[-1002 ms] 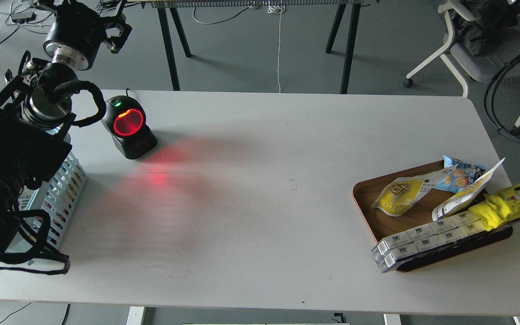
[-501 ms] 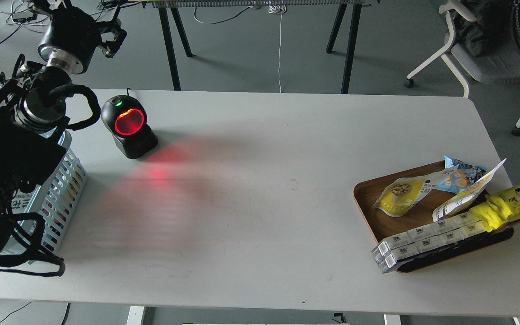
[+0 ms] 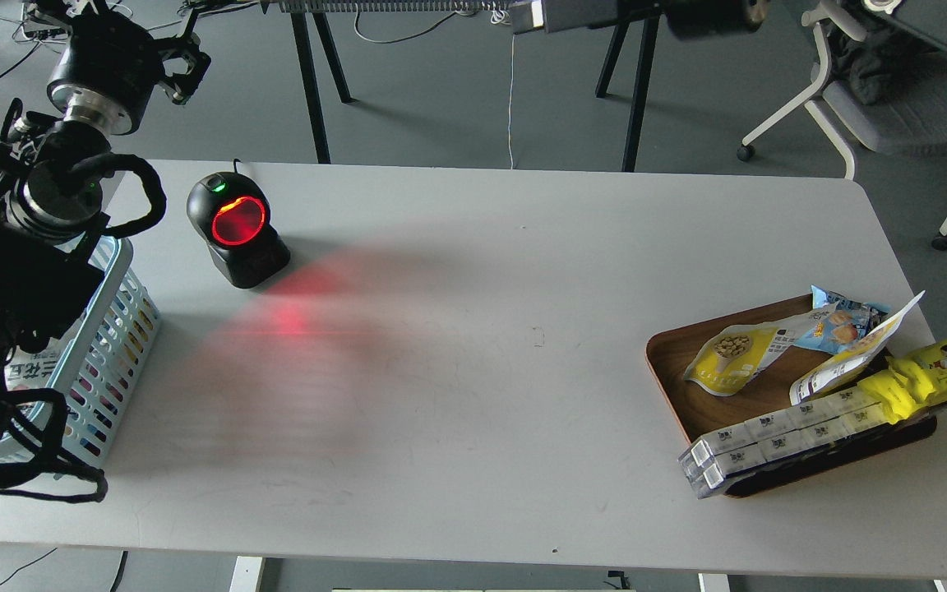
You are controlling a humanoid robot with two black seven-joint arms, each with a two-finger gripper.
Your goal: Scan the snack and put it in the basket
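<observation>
The snack, a small yellow pouch picturing beige balls, lies flat in the brown wooden tray at the table's right. The light blue basket stands at the left edge, partly hidden by my left arm. My left gripper is raised past the table's far left corner, above the basket and far from the snack; its fingers are open. A dark blurred bar along the top edge looks like my right arm, its far end unclear.
A black scanner with a glowing red window stands far left, casting red light on the table. The tray also holds a blue snack bag, a white-backed pouch, a long yellow cartoon pack and clear boxes. A white pack lies in the basket.
My left arm has drawn back slightly to the left, uncovering more of the basket. A dark blurred bar has come in along the top edge at the right.
</observation>
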